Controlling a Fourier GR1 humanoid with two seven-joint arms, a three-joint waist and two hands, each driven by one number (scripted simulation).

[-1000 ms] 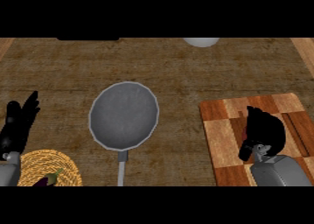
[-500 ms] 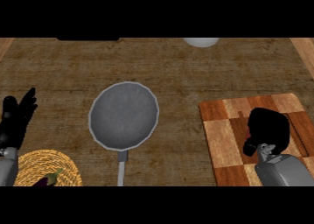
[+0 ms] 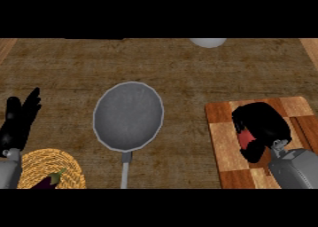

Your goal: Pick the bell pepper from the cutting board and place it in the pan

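While the left hand point(image 3: 17, 126) rested open at the near left, the pan point(image 3: 128, 116) sat mid-counter w/ nothing inside. Right hand point(image 3: 261, 128) curled round the bell pepper point(image 3: 247, 140) (red, mostly hidden) on the cutting board point(image 3: 220, 128). Best lift straight up before swinging left.

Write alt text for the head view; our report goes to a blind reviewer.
The robot's right hand curls over a red bell pepper on a wooden cutting board at right. A grey pan sits mid-counter; the left hand rests open at left, above a woven basket holding an eggplant.
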